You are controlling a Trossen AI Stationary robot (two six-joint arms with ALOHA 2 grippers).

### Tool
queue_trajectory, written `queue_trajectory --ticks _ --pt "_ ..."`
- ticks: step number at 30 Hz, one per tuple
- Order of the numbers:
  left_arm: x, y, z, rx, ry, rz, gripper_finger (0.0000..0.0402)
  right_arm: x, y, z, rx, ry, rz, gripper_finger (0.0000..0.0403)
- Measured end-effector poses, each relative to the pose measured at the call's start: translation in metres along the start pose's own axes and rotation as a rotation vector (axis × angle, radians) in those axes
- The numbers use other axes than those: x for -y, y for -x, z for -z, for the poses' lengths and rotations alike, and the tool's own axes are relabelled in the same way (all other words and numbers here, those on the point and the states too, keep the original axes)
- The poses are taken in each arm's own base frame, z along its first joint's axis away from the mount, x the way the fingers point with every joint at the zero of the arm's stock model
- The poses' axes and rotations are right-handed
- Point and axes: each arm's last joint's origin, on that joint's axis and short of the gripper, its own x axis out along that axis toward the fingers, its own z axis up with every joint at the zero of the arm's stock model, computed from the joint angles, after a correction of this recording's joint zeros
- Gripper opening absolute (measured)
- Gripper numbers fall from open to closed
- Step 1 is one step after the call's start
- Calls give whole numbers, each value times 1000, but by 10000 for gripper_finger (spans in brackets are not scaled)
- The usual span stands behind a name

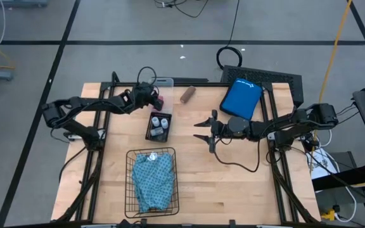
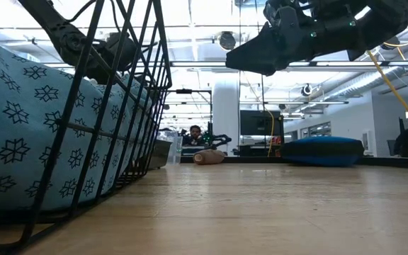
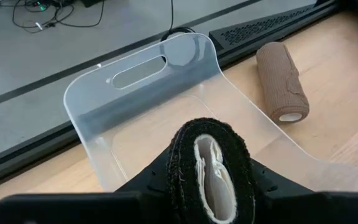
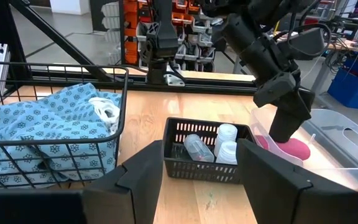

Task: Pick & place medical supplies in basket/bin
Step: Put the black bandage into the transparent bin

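Reaching into the clear plastic box [image 3: 166, 93] at the far side of the worktop [image 1: 233, 183], the left end effector [image 1: 152, 96] has its fingers pinched on a black roll [image 3: 211, 168], seen end-on just above the box floor. In the right wrist view the same arm stands over a pink roll [image 4: 289, 149] lying in that box, so I judge the step in hand to be putting a supply into the box. Next the roll must be lowered and let go in the box; the wire basket toward the near edge already holds the folded teal cloth [image 1: 154, 180].

The right end effector [image 1: 201, 129] hangs above the middle of the worktop with its fingers spread and nothing between them, pointing toward the small black tray [image 1: 158, 125].

That tray, holding white-capped vials [image 4: 226, 142], sits between the clear box and the basket. The brown roll [image 1: 187, 95] lies on the worktop just beside the box, untouched. A blue pouch [image 1: 241, 99] rests farther right, well apart from the work. The waiting right arm is near the tray.
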Motion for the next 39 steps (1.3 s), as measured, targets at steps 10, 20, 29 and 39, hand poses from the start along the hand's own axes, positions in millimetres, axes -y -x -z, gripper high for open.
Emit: queue_trajectory --ticks 10,20,29,39 --pt "-1 0 2 -23 59 -10 195 0 0 0 0 0 0 192" --pt "8 7 -14 38 11 25 265 0 0 0 0 0 0 193" --pt "12 13 -38 75 -12 33 269 0 0 0 0 0 0 190" --pt "27 37 -64 -54 -130 67 269 0 0 1 -15 1 -1 191"
